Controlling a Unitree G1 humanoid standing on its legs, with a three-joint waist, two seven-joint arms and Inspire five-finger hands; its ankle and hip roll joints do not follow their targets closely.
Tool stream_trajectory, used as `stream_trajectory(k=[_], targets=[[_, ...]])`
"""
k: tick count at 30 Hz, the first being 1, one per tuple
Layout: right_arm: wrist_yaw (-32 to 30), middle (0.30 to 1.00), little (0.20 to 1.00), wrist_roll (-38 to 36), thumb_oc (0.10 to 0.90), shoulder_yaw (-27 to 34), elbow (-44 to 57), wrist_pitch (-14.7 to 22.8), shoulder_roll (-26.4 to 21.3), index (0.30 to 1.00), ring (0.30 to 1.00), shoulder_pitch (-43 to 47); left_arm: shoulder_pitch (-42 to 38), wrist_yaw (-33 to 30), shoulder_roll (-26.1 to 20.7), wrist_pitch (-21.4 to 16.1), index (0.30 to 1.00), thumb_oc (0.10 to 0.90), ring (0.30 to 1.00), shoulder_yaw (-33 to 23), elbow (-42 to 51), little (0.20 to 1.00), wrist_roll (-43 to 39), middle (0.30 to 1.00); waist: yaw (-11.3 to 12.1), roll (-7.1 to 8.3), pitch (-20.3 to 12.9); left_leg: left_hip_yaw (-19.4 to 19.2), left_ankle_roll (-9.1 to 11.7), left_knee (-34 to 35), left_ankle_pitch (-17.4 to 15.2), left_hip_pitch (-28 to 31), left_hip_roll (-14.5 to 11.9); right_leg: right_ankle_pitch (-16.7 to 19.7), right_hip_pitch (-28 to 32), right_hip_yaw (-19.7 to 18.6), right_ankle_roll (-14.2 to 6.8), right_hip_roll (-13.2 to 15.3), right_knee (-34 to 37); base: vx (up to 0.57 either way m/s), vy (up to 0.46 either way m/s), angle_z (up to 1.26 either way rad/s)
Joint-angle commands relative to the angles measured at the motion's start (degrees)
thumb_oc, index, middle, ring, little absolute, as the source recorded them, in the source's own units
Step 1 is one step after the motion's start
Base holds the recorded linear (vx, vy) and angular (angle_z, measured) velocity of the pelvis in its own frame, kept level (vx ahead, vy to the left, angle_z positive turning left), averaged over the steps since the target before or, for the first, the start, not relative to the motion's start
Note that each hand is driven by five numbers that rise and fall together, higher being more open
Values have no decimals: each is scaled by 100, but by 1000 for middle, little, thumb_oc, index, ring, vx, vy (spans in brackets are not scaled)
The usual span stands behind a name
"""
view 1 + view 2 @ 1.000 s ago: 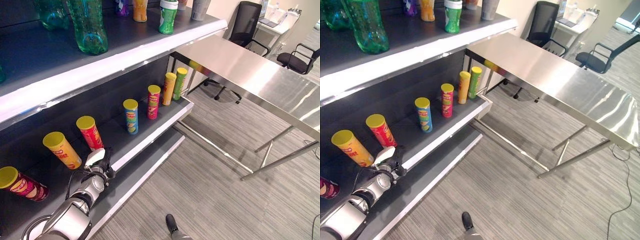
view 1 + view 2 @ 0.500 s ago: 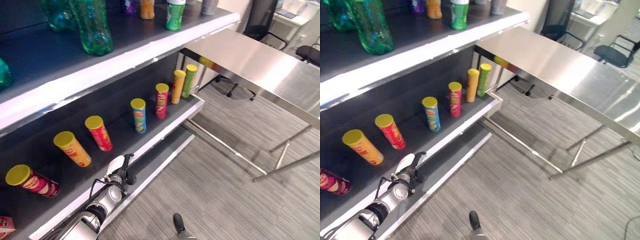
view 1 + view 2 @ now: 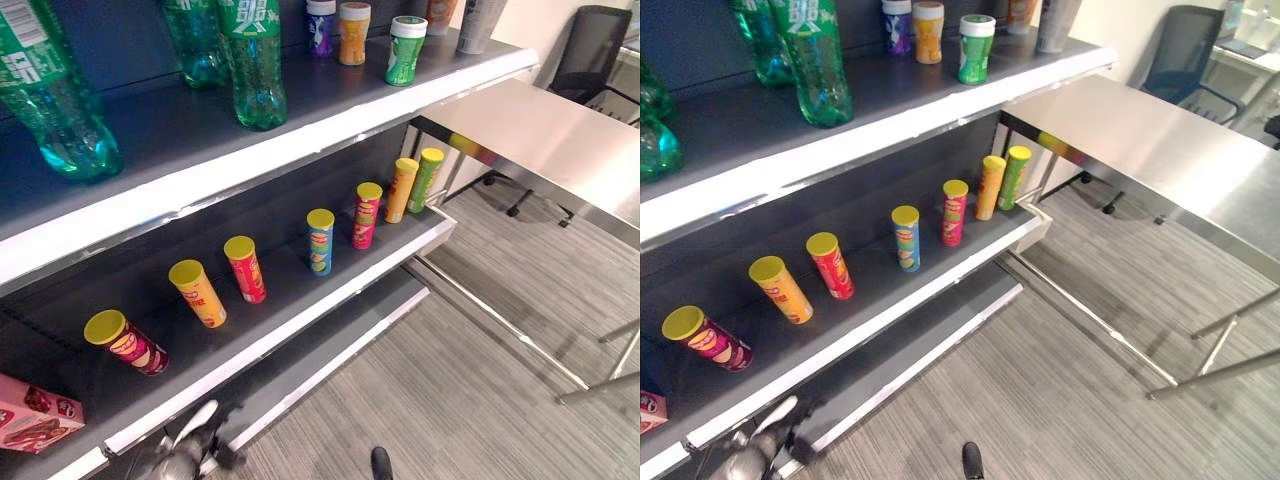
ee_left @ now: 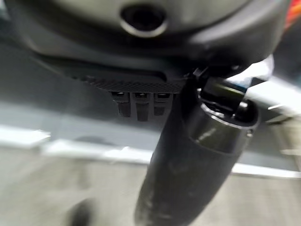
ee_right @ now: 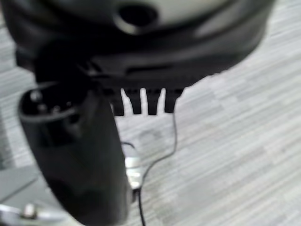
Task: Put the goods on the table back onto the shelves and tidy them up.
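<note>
**Locating the Next Item: Both Hands Empty, Table Surface Bare**

Hanging low beside the bottom shelf (image 3: 330, 355), the left hand (image 3: 190, 450) holds nothing. In its wrist view the fingers (image 4: 136, 106) extend straight, with the thumb (image 4: 188, 174) standing apart. The right hand (image 5: 75, 160) also carries nothing, its fingers (image 5: 141, 101) straight and apart over the grey floor (image 5: 235, 141).

The steel table (image 3: 560, 140) lies to the robot's right, its end touching the shelf unit's corner. The visible part of its surface carries no goods, so the next item cannot be located from here. By side alone, the right arm is judged nearer to the table.

The middle shelf (image 3: 330, 290) holds a spaced row of upright yellow-lidded cans (image 3: 320, 240). A pink box (image 3: 35, 415) lies at the shelf's far left. Green bottles (image 3: 250, 60) and small cups (image 3: 405, 48) stand on the top shelf (image 3: 300, 130).

A black office chair (image 3: 590, 45) stands behind the table. Nothing blocks the path between shelf and table.
</note>
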State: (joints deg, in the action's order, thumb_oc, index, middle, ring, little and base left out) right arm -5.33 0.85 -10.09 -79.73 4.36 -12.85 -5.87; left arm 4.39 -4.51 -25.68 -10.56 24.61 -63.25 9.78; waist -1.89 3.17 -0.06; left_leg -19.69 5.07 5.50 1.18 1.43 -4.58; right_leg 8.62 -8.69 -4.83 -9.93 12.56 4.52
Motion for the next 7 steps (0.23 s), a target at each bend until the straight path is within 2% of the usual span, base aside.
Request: stream_trajectory(k=[1,4,7], targets=[[23,900,900,-271,800,38,-64,-4,-133,900,900,308,-274,-238,395,-36,900,800,900,-792,-592,900,-7,900,115,-34,-7,481,-67,-353,-239,-221,-95,337,230,-178,-507,454,-542,-34,-10,17],[89,900,900,-254,800,14,-107,-59,-94,900,900,371,-46,-207,680,161,900,800,900,-1438,-1070,900,-485,900,220,-10,-67,571,-54,-338,-209,-243,-96,247,292,-58,-507,469,-544,-31,-26,25],[137,900,900,-176,800,-44,-130,-107,-80,900,900,382,13,-158,790,213,900,800,900,-1641,-1185,900,-720,900,269,-1,-92,632,-47,-320,-182,-241,-107,175,350,47,-493,471,-551,-10,-16,23]])
